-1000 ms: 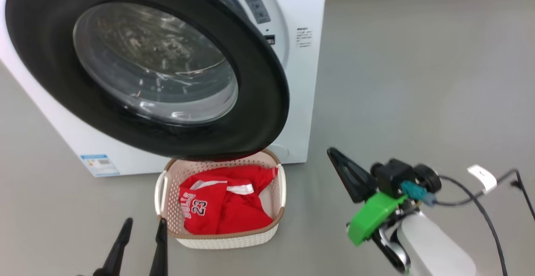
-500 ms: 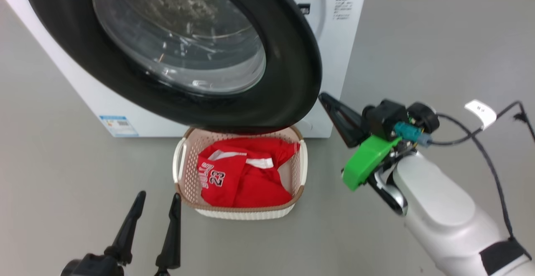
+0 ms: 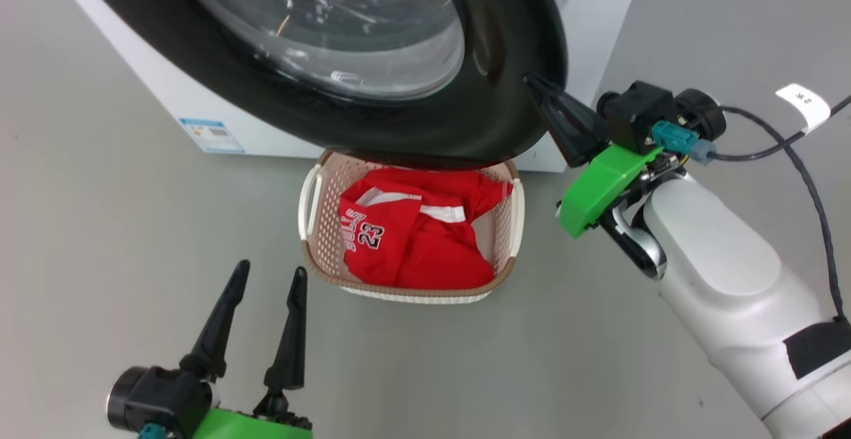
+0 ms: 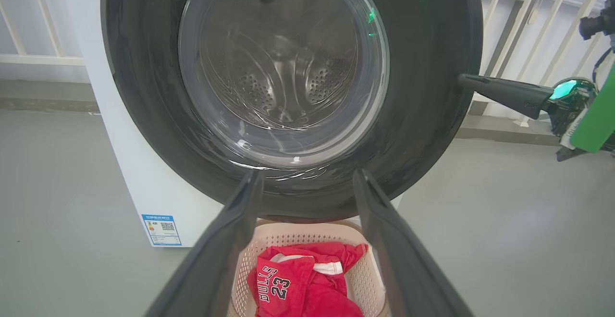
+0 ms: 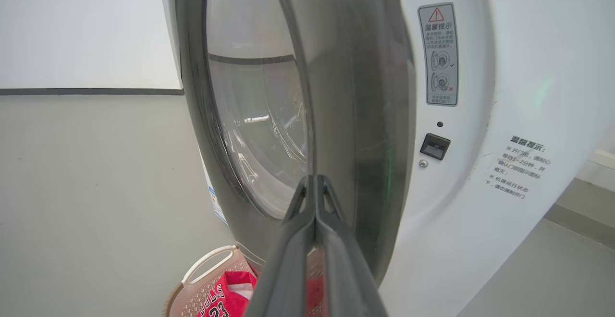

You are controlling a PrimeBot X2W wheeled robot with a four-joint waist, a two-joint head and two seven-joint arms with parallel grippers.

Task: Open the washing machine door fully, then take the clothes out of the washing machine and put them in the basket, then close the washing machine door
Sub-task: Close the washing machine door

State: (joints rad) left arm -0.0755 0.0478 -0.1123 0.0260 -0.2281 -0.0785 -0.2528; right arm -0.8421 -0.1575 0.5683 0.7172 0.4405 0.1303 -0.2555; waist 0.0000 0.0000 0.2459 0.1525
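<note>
Head view, one basket (image 3: 412,292), one jersey (image 3: 425,253), left jaws apart, right jaws together

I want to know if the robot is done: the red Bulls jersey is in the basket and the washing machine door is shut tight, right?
No. The red Bulls jersey is in the basket, but the washing machine door stands ajar: the right wrist view shows a gap between it and the washing machine front.

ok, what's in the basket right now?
A crumpled red Bulls 23 jersey lies in the basket. Its floor under the cloth is hidden; the washing machine door overhangs its far rim.
</note>
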